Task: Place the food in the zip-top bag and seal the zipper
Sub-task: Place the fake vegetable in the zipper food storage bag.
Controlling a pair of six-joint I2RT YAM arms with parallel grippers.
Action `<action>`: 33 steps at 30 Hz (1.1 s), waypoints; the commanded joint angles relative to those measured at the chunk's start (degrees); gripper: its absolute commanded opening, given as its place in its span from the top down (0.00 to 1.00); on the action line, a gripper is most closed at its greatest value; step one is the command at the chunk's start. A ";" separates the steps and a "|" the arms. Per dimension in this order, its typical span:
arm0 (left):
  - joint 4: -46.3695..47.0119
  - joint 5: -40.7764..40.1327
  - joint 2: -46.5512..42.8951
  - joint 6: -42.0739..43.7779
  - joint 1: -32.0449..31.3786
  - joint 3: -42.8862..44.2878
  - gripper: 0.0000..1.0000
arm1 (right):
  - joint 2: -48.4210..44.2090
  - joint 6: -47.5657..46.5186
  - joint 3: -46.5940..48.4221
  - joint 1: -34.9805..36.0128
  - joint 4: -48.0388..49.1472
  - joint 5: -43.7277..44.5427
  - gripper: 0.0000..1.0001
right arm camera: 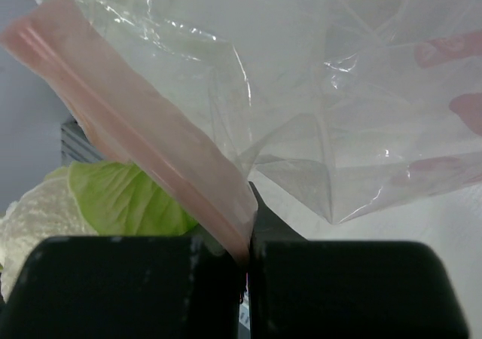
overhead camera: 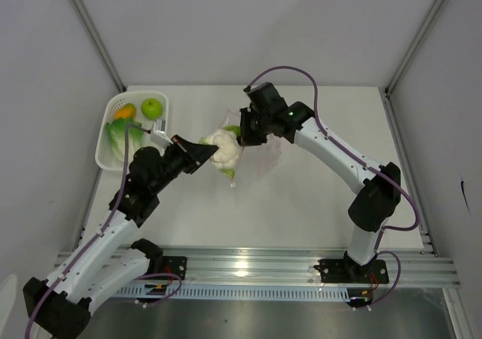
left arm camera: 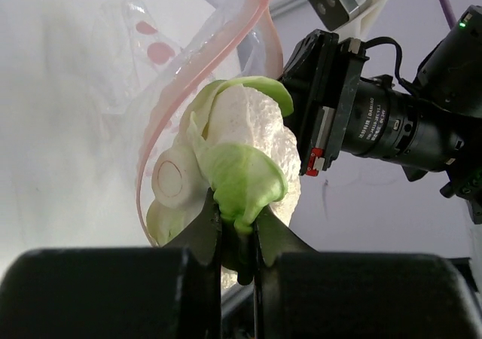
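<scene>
My left gripper (overhead camera: 202, 152) (left arm camera: 237, 226) is shut on a green leaf of the whitish-green cauliflower (overhead camera: 224, 149) (left arm camera: 248, 139) and holds it at the open mouth of the clear zip-top bag (overhead camera: 260, 152) (left arm camera: 139, 60). My right gripper (overhead camera: 247, 132) (right arm camera: 247, 237) is shut on the bag's pink-red zipper strip (right arm camera: 143, 132) (left arm camera: 192, 83) and holds the mouth up. The cauliflower also shows at the left of the right wrist view (right arm camera: 75, 203). A green apple (overhead camera: 152, 108), an orange fruit (overhead camera: 125, 112) and a leafy cabbage (overhead camera: 117, 135) lie in the white basket (overhead camera: 105, 158).
The white mesh basket stands at the table's far left corner. Grey walls and metal posts close in the table on three sides. A metal rail (overhead camera: 301, 267) runs along the near edge by the arm bases.
</scene>
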 commanded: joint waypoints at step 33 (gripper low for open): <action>-9.22 -27.84 14.09 22.74 -13.48 4.83 1.00 | -11.51 25.31 -4.63 -7.31 25.21 -32.51 1.00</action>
